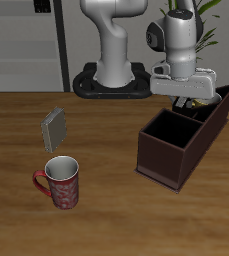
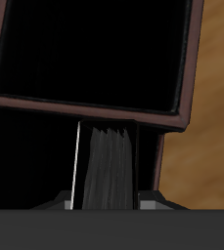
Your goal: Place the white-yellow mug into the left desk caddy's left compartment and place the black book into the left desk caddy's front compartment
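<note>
Black book (image 2: 109, 164) is hanging upright, clamped in the jaws of the gripper (image 1: 193, 100), over the left desk caddy (image 1: 171, 158) on the desk (image 1: 106, 225).

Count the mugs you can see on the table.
1. The red patterned mug stands near the table's front edge, in front of the small grey book. Another mug may be hidden behind the arm or inside the caddy.
</note>
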{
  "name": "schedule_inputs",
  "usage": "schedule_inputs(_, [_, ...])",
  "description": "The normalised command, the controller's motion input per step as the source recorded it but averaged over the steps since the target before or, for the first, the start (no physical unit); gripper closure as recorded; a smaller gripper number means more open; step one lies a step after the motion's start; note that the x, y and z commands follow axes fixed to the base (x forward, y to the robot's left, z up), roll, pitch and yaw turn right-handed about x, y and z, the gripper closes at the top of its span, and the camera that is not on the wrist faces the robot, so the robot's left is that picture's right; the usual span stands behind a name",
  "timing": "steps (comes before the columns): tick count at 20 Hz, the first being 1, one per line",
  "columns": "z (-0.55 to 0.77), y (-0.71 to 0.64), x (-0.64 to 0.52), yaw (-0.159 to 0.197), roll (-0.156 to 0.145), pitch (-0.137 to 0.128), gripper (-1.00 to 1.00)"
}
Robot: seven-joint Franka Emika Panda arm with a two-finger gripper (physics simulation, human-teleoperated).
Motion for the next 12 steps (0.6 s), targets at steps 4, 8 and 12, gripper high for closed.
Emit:
schedule_inputs(4, [-0.23, -0.07, 0.01, -0.028, -0.008, 0.050, 1.00])
schedule_inputs(8, [-0.24, -0.08, 0.08, -0.029, -0.011, 0.062, 1.00])
schedule_inputs(12, [-0.19, -0.14, 0.09, -0.043, -0.026, 0.061, 1.00])
